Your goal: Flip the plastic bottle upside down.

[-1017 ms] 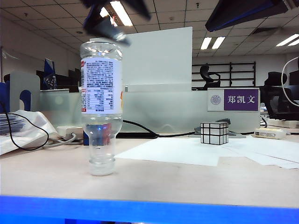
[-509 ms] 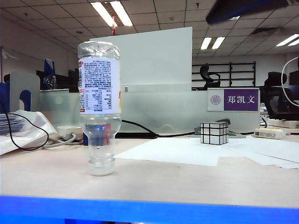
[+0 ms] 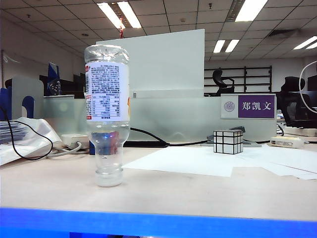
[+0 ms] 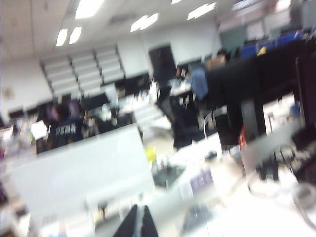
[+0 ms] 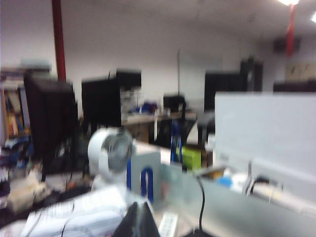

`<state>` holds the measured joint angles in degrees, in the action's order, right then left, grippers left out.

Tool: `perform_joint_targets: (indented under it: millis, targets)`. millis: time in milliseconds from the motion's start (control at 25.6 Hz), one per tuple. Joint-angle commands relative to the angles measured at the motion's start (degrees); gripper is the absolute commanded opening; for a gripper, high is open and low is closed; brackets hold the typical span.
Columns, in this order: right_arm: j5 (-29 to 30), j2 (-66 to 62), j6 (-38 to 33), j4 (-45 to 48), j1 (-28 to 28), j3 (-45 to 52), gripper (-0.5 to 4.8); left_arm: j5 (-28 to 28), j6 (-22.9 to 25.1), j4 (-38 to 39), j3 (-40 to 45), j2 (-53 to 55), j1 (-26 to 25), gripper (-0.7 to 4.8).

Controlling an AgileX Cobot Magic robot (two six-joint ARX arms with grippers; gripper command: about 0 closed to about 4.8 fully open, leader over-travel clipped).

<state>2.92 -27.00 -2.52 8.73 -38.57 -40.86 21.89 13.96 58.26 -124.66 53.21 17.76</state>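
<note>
This is an open-plan office. A grid ceiling (image 3: 49,20) carries fluorescent light panels (image 3: 119,14), and frosted desk partitions (image 3: 163,116) divide the workstations. One partition bears a purple nameplate (image 3: 247,106) with Chinese characters. Swivel office chairs (image 3: 220,82), black monitors (image 5: 101,103) and loose papers (image 3: 198,161) on the desk complete the setting.

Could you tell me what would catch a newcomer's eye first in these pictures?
The plastic bottle stands upside down on its cap at the table's front left, with nothing holding it. A mirror cube sits farther back to the right, beside white papers. Neither arm appears in the exterior view; the left gripper and right gripper are shut and point out over the office.
</note>
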Motion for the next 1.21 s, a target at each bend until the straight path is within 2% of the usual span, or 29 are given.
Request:
perform_joint_targets:
  millis: [39, 117, 196, 274, 430, 469, 626, 743, 821, 939, 1134, 1213]
  targets:
    - [-5.35, 3.23, -0.20, 0.57, 0.83, -0.22, -0.08, -2.34, -1.31, 5.03, 5.84, -6.82, 0.02, -0.05]
    - [-6.03, 5.16, -0.17, -0.17, 1.20, -0.20, -0.08, -5.33, -3.28, 10.12, 11.34, -12.09, 0.02, -0.05]
    - [-7.93, 6.34, 0.96, -0.70, 1.20, -0.17, -0.08, -12.74, -6.64, 11.96, 18.12, -17.73, 0.02, -0.05]
    - [-7.91, 6.54, 2.27, -2.29, 1.16, -0.17, -0.08, -13.73, -7.43, 11.04, 24.13, -22.69, 0.02, -0.05]
    - [-7.93, 6.54, 2.36, -11.41, 1.16, -0.15, -0.08, -14.93, -13.94, 2.58, 43.85, -37.68, 0.02, -0.05]
    - [-7.93, 6.43, 2.45, -14.95, 1.18, -0.09, -0.08, -16.09, -15.54, 0.79, 51.21, -42.84, 0.02, -0.05]
    - [-7.98, 6.40, 2.49, -24.28, 1.11, -0.04, -0.08, -16.72, -18.93, -5.27, 69.81, -53.05, 0.13, -0.05]
    - [-7.58, 6.51, 2.10, -30.93, 0.96, -0.02, -0.08, -14.82, -19.15, -9.33, 78.03, -52.39, 0.09, -0.05]
    - [-6.86, 6.58, 1.64, -34.95, 1.05, -0.02, -0.08, -11.08, -19.32, -15.06, 84.59, -52.68, 0.11, -0.05]
    - [-6.86, 6.56, 1.38, -40.26, 1.03, -0.02, -0.08, -9.99, -21.14, -23.34, 91.34, -52.65, 0.09, -0.05]
    - [-6.86, 6.58, 1.38, -41.94, 1.05, -0.02, -0.08, -12.07, -22.99, -34.73, 94.16, -52.65, 0.09, -0.05]
    - [-6.86, 6.60, 1.38, -41.94, 1.03, -0.02, -0.08, -14.10, -22.75, -36.79, 96.61, -52.65, 0.09, -0.05]
